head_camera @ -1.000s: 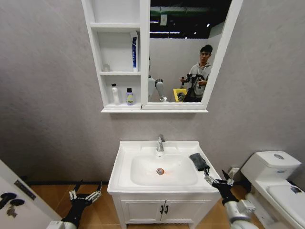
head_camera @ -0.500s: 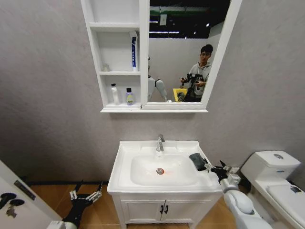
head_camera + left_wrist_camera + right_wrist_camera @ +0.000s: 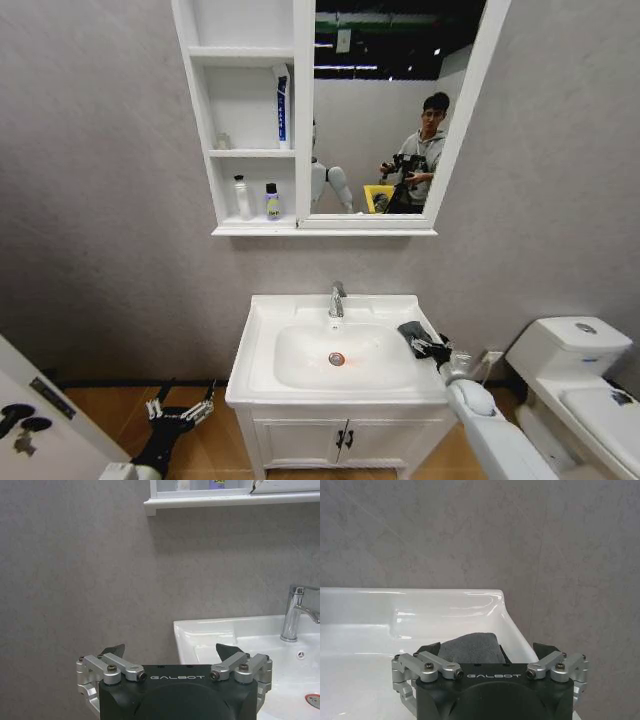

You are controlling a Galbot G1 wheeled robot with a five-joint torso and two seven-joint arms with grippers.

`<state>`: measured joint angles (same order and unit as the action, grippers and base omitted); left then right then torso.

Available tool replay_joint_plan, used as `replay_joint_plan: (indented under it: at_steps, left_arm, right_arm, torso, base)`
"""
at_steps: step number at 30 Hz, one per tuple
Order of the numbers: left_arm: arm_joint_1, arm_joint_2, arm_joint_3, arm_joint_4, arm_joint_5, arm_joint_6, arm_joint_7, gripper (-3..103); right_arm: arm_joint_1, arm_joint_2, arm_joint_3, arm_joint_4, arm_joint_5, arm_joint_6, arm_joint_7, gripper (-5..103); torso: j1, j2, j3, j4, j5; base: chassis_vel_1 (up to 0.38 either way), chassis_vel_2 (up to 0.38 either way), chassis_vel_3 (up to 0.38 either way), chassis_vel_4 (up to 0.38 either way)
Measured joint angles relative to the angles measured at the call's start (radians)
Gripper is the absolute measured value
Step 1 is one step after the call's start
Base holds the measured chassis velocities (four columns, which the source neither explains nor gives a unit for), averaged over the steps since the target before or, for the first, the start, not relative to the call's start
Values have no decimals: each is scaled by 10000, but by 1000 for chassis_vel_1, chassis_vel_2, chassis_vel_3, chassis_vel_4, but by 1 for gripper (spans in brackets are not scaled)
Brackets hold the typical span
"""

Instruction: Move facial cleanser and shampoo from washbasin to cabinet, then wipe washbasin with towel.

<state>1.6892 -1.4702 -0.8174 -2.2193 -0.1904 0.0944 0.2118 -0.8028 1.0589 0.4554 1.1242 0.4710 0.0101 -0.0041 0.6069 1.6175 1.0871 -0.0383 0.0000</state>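
- Right gripper (image 3: pixel 432 347) has moved fwd since 1 s ago: then it hung off the front right corner of the sink top, now it's over the right rim, at the small dark grey folded towel (image 3: pixel 415 334). Fingers spread wide, one either side of the cloth (image 3: pixel 470 647), not closed on it.
- Left gripper (image 3: pixel 178 409) same spot as before, low by the floor, left of the white two-door vanity (image 3: pixel 343 437); fingers open, nothing held.
- White rectangular ceramic washbasin (image 3: pixel 262 345): bowl holds nothing but the reddish drain (image 3: pixel 336 358); chrome tap (image 3: pixel 337 299) at the back. Towel lies on the right rim, beside the bowl, unmoved.
- Left and front rims bare; white toilet (image 3: pixel 575 375) near the right arm.
- White wall-hung cabinet w/ mirror (image 3: pixel 255 115), farthest: lower shelf has 2 small bottles (image 3: pixel 256 199), middle shelf a tall white-blue tube (image 3: pixel 282 107).
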Motion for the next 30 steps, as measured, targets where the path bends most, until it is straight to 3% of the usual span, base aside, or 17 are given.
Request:
replay_joint_plan:
  at_steps: [12, 15, 20, 22, 24, 30]
  left_arm:
    - [0, 2, 2, 1, -1, 9, -6, 100]
    - [0, 2, 2, 1, -1, 10, -6, 100]
    - [0, 2, 2, 2, -1, 10, -7, 100]
    - [0, 2, 2, 1, -2, 10, -7, 100]
    - [0, 2, 2, 1, -1, 10, -7, 100]
    - [0, 3, 2, 1, -2, 10, -7, 100]
  right_arm:
    - [233, 238, -255, -349, -20, -264, 21, 103]
    - [269, 239, -252, -464, -29, -364, 57, 100]
    - [249, 183, -208, -484, -29, -439, 70, 85]
    - [216, 144, -187, -435, -26, -486, 67, 74]
    - [199, 135, -174, -392, -25, -522, 62, 74]
    - [132, 134, -100, -156, 21, -691, 35, 47]
  torso:
    - [-2, 1, 0, 0, 0]
    - [-2, 1, 0, -1, 0]
    - [-2, 2, -1, -1, -1]
    - [-2, 2, -1, -1, 0]
    - [-2, 2, 0, -2, -1]
    - [-2, 2, -1, -1, 0]
  base:
    - [0, 0, 0, 0]
    - [0, 0, 0, 0]
    - [0, 0, 0, 0]
    - [0, 0, 0, 0]
    - [0, 0, 0, 0]
    - [0, 0, 0, 0]
